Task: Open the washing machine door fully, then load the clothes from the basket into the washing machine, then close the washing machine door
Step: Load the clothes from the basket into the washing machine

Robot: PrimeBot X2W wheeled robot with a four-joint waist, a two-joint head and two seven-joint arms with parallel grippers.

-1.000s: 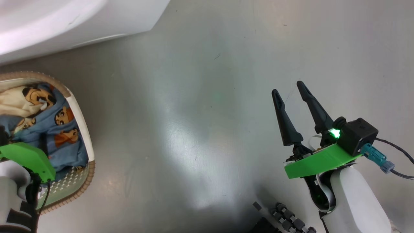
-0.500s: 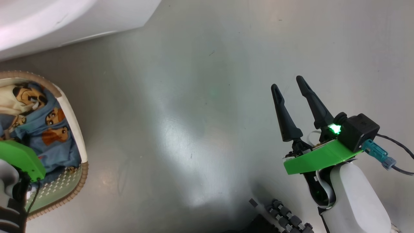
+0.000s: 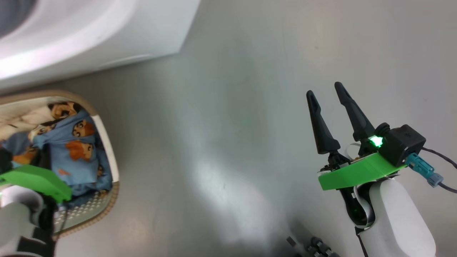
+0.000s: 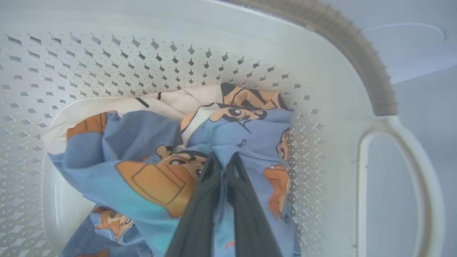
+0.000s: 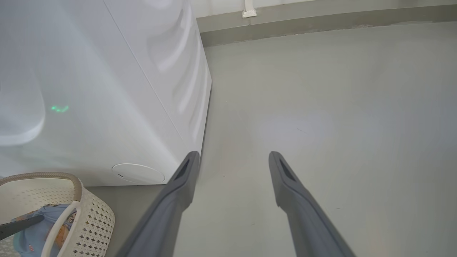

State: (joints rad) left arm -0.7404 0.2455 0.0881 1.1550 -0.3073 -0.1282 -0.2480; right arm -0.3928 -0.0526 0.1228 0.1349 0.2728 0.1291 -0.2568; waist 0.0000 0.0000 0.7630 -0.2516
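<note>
The left gripper [image 4: 223,159] reaches into the basket [image 4: 107,64], jaws pinching the clothes [image 4: 142,142]; right gripper [image 3: 324,89] hovers spread, its wrist view catching the filter cap [image 5: 138,173].

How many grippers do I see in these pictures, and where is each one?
2. The left gripper is inside the basket, its fingers shut on the clothes. The right gripper is open over the floor, well to the right of the basket.

glossy white forearms [image 3: 396,217] end in bright green plastic brackets [image 3: 357,173]. the right one bears two long, tapering black fingers [image 3: 320,125], a boxy black camera [image 3: 405,142] with a glowing green light [image 3: 376,141], and a teal plug [image 3: 421,167] on a dark cable [image 3: 442,159].
</note>
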